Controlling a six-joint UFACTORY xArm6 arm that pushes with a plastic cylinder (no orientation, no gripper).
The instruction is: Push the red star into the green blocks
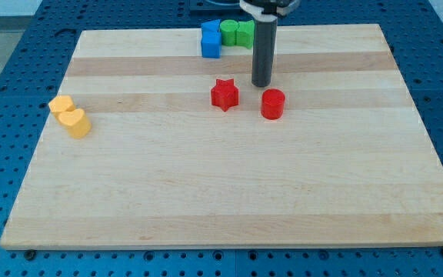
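Observation:
The red star (224, 94) lies on the wooden board (229, 177) a little above its middle. Two green blocks (237, 33) sit side by side at the board's top edge, above the star. My tip (261, 84) rests on the board to the right of the star and slightly above it, apart from it. The tip is just above the red cylinder (272, 104), which stands to the star's right. The rod rises from the tip and covers the right edge of the green blocks.
Two blue blocks (211, 39) touch the green blocks on their left. A yellow hexagon-like block (61, 105) and a yellow heart (76, 122) sit together near the board's left edge.

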